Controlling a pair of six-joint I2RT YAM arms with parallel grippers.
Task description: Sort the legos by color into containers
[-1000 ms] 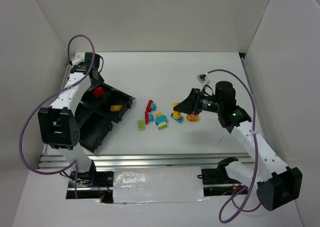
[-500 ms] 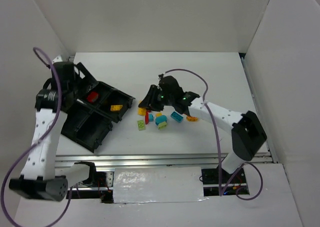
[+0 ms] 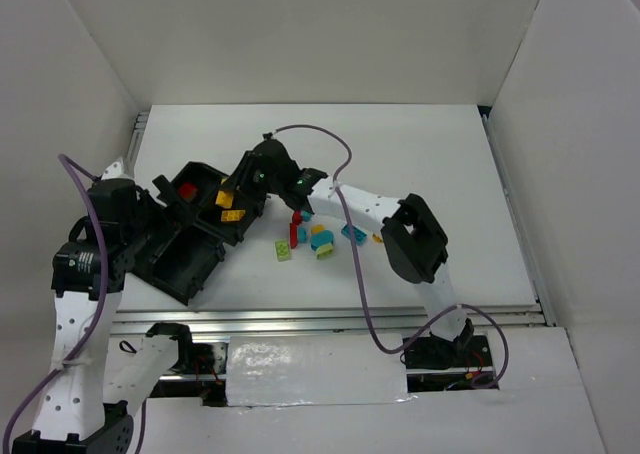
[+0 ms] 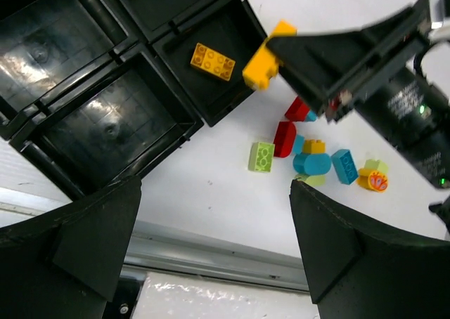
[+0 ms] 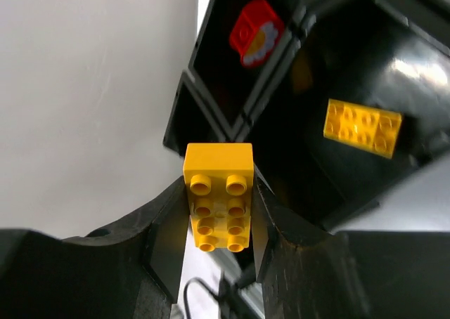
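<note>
**Right pincer** [image 5: 218, 217]: narrow, clamped on a yellow brick [image 5: 218, 168], one finger against each long side. The studded face is turned to the wrist camera. The arm reaches leftward across the counter [image 3: 430, 154].

**Yellow brick, location:** held in the air above the tray [image 4: 144, 43], by the rim of the compartment nearest the counter's middle. It touches neither the tray nor the counter.

**Tray:** black, with four square compartments and a cross divider. It sits on the left part of the counter, set diagonally to the counter's edge.
- Compartment nearest the counter's middle: one flat yellow brick [image 4: 212, 60], lying studs up.
- Adjoining far compartment: one red brick [image 3: 186, 189], rounded, with a pale marking on one face.

**Loose bricks:** a close cluster on the counter, just right of the tray and apart from it.
- Two red pieces [image 4: 284, 138], side by side at the tray end of the cluster.
- A lime green brick [image 4: 261, 156], studs up, just beside the nearer red piece.
- A cyan rounded piece [image 4: 313, 163] with a small yellow piece [image 4: 313, 146] touching it.
- A cyan brick [image 4: 344, 166], just right of the rounded one.
- An orange round piece [image 4: 376, 181] with a printed face, at the far right end.
- Further lime and cyan bits are tucked among these. They are too small to tell their shape.

**Left pincer** [image 4: 216, 184]: jaws wide apart, holding nothing. It hangs above the left side of the tray, facing down on tray and cluster.
</note>
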